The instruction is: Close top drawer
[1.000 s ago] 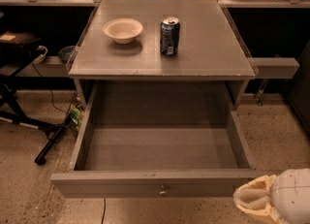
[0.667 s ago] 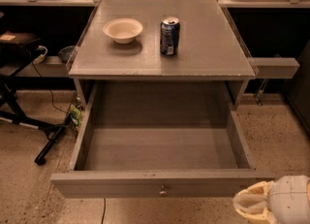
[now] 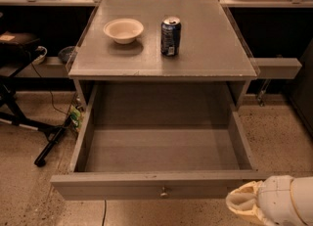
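**Wide grey wooden top drawer (image 3: 112,187): pulled out from under the grey tabletop (image 3: 210,49).**
Its long axis runs left-right and its front panel faces the camera. My cream gripper (image 3: 243,204) sits just beside its front right corner. The drawer is open.

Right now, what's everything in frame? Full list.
top drawer: 1, grey, pulled far out under the tabletop
knob: 1, metal, centre of the drawer front
tabletop: 1, grey, above the drawer
bowl: 1, cream, rear left of the tabletop
can: 1, dark blue, upright, right of the bowl, apart from it
stand: 1, black, on the floor at left
claw: 1, cream, bottom right corner, by the right end of the drawer front
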Tool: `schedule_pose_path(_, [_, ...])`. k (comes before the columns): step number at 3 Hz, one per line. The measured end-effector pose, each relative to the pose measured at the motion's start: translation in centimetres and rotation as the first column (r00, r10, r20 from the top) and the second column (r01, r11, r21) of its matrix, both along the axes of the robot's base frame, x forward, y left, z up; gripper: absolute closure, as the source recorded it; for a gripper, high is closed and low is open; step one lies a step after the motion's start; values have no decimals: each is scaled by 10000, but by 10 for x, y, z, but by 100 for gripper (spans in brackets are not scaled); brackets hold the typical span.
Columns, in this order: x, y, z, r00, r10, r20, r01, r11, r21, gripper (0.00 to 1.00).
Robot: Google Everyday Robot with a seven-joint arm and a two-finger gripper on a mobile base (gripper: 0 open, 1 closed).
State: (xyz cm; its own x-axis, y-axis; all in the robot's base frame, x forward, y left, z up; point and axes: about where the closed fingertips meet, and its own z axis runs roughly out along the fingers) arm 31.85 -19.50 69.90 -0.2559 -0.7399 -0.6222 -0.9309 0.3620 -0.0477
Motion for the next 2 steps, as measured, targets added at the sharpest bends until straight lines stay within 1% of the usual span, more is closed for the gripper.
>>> schedule_pose_path(1, [25,-4,-14,10000,-35,71,37,9998,-172,100])
schedule_pose_path(2, [25,-4,-14,10000,-35,71,37,9998,-172,100])
